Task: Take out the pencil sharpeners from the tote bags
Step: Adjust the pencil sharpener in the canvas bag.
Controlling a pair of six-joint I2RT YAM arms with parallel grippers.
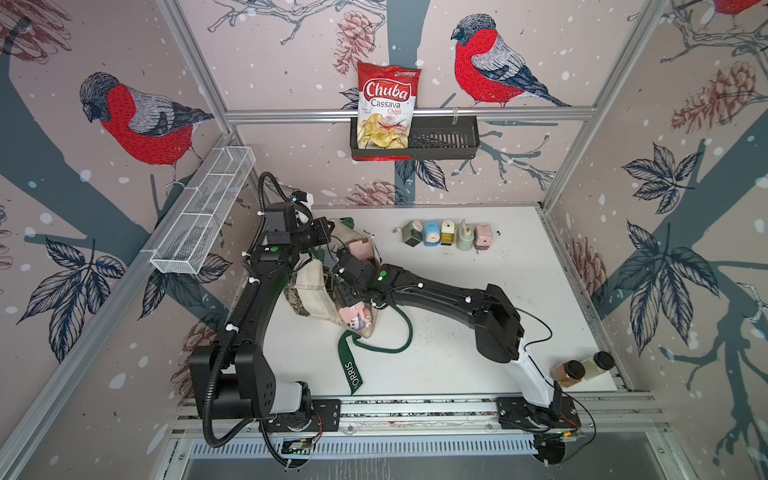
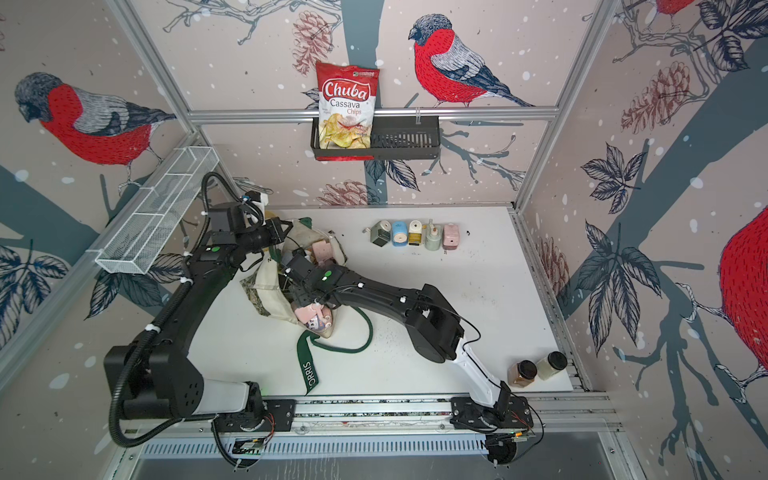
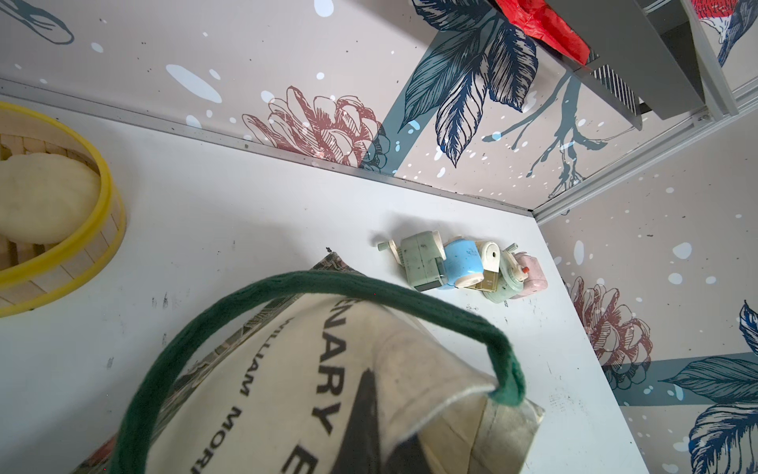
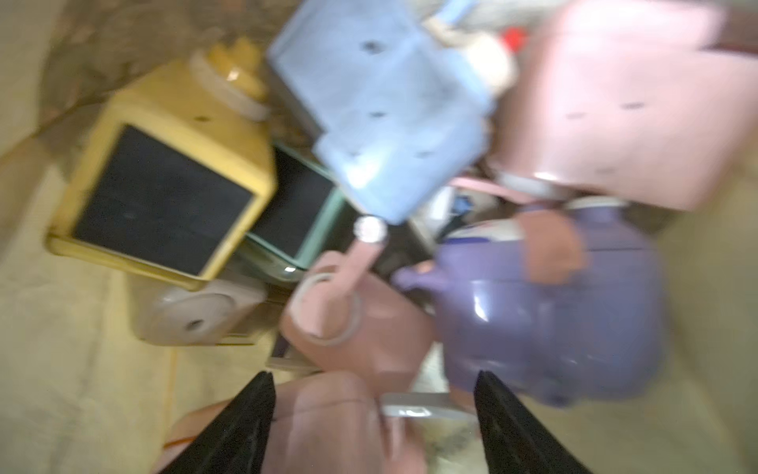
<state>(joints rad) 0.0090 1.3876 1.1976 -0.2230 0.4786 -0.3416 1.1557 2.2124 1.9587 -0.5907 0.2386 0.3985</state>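
I have my left hand (image 1: 330, 230) closed on the rim of the tote (image 1: 309, 291), and the canvas folds over its finger in the left wrist view, so the mouth is held up and open. My right hand (image 4: 374, 375) is down inside the mouth with its fingers (image 4: 254, 414) apart on either side of a pink sharpener (image 4: 328, 427). The picture is smeared and I cannot tell whether either pad touches it. Five sharpeners already stand in a row (image 1: 446, 237) at the far side of the tabletop (image 1: 473, 359), well apart from the tote. The others lie jumbled inside it, among them a yellow (image 4: 164, 197), a blue (image 4: 389, 111) and a lilac (image 4: 553, 320) one. My main worry is the tangle. A pink crank (image 4: 365, 254) pokes up between the blue and lilac bodies, and the lilac one sits just beside my far finger. If I close off-centre I may catch two at once, or drag a neighbour out by its handle and drop it. Smooth plastic gripped near an edge could also squirt free on the lift. If the left pinch slips, the canvas will sag over my right hand and hide everything. The green strap (image 1: 351, 370) loops across the tabletop close under my right arm and could snag when I pull back, tugging the whole tote along.
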